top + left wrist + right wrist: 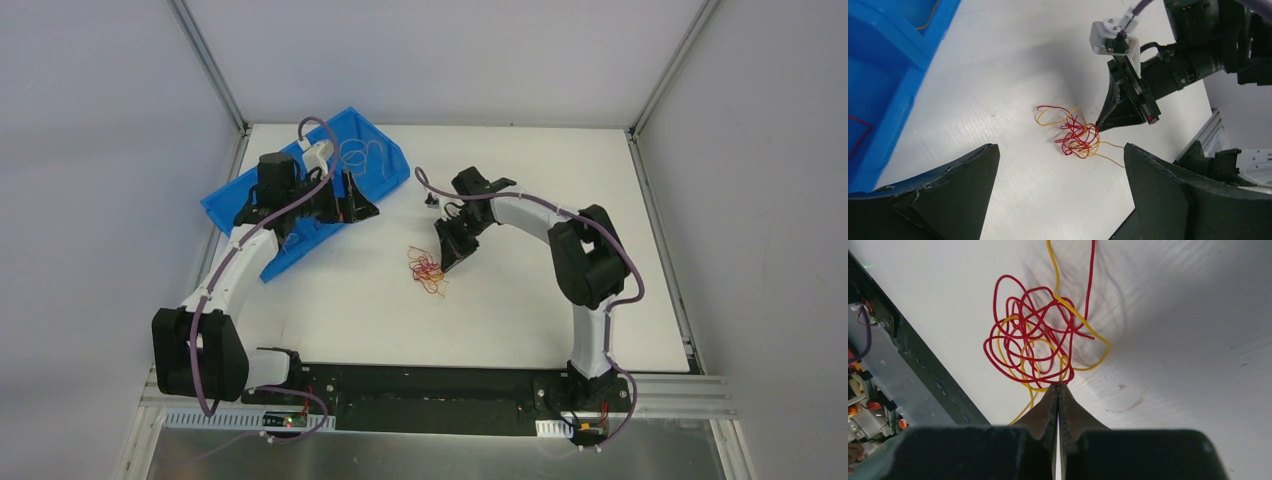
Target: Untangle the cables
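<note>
1. cables [427,270]: 1 knot of red and orange-yellow strands, lying on the white table [540,300] about mid-table, between the 2 arms and nearer the right one.
2. Close-up from the right wrist: the red loops are bunched tight, with yellow threaded through them. 1 yellow and 1 red strand run out the far side, and 1 yellow tail runs toward the table's front rail.
3. right gripper [1058,386]: the jaws are pressed together with only a hairline slit between the fingers. The tips sit at the knot's edge, where a red loop and a yellow strand run into them, so it looks pinched on those strands.
4. Left wrist view agrees: the right gripper's tip is angled down and touches the right side of the knot at table level.
5. left gripper [350,200]: the jaws are spread wide and hold nothing. It sits at the right edge of the blue bin [300,240], well apart from the knot.
6. The bin sits at the far left of the table, skewed, partly under the left arm.
7. bin wires [365,155]: thin loose loops lie inside the bin's far end. The left wrist view also shows an orange piece and a red piece in the bin.
8. small dark item [432,202]: part of the right wrist's camera mount, held above the table.
</note>
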### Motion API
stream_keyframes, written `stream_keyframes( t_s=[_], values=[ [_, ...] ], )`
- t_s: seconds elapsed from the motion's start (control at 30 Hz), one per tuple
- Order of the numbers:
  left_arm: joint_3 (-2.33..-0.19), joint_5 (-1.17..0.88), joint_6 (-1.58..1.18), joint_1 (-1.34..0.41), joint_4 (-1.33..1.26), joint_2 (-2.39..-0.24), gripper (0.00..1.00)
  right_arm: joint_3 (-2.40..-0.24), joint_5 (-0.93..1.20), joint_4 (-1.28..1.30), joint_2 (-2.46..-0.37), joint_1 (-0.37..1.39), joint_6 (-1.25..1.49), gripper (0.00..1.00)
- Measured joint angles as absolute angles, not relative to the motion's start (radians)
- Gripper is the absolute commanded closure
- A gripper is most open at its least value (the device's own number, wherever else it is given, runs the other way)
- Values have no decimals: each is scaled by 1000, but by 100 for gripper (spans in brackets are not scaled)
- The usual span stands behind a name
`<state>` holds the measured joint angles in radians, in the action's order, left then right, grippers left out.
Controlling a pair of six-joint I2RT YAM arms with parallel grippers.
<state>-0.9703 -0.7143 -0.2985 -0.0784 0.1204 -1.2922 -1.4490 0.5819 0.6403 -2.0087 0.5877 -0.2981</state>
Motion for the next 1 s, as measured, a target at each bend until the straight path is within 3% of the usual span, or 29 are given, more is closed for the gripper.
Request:
stream_keyframes(
  t_s=[0.4, 0.57, 0.6, 0.73, 0.93, 1.0],
  values=[
    [-871, -779, -160, -319, 115, -1245, 26, -1323, 722, 616, -1769, 523, -330, 100],
    [-863, -803, -144, -391, 73, -1301, 25, -1306, 698, 599, -1738, 524, -321, 37],
    [-858, -803, -152, -388, 53, -1309, 24, -1302, 688, 594, -1739, 524, -315, 32],
    [-800, -815, -240, -326, -50, -1313, 22, -1305, 612, 565, -1760, 550, -342, 26],
    [-758, -826, -365, -182, -106, -1308, 22, -1414, 534, 551, -1900, 614, -386, 29],
    [-753, -819, -385, -141, -105, -1293, 17, -1433, 515, 542, -1942, 632, -397, 31]
  ],
)
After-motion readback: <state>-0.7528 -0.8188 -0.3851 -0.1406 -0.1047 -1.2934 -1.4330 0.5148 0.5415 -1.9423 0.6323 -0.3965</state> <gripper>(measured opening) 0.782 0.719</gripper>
